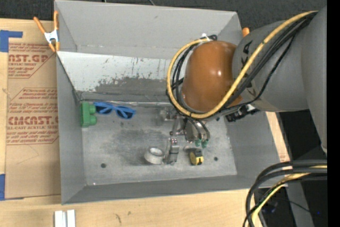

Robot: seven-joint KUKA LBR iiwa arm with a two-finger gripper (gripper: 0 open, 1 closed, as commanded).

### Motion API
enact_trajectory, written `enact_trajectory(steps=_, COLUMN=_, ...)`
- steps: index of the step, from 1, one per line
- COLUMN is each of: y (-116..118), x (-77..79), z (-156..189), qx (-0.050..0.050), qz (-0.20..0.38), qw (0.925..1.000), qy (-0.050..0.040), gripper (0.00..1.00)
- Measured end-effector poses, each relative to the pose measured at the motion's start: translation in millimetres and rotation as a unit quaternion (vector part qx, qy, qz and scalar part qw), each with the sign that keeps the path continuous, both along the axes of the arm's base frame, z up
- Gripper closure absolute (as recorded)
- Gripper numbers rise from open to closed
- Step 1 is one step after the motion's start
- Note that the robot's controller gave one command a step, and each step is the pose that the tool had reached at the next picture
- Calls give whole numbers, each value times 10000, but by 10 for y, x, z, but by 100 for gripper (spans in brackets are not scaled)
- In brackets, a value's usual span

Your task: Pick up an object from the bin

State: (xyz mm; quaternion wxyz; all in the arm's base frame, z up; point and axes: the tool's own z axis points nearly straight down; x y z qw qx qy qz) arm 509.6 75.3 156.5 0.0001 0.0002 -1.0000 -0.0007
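Though close to the front wall of the grey metal bin point(143, 64), lying free on the floor and not lifted: a small silver-white ring point(154, 156), roughly mid-width. Just to its right, touching or nearly touching it, the gripper point(178, 152), down low at the floor. Cannot tell whether open or closed, and cannot make out anything held in it. Right of the gripper, near it, a small yellow-and-black object point(196, 158), too small to name more exactly. Above these, the rounded orange-brown wrist cover point(208, 77), ringed by yellow-and-black cables point(177, 69), with the grey arm point(287, 72) coming in from the right. Well apart at the far left of the floor, a green block point(87, 114) against the left wall. Just beside the block, on its right, blue sunglasses point(117, 110) along the foot of the back wall.
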Motion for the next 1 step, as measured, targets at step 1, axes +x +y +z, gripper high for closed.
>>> enact_trajectory(steps=1, y=48, x=102, z=-849, qx=-7, qz=892, qw=9960, qy=24, gripper=0)
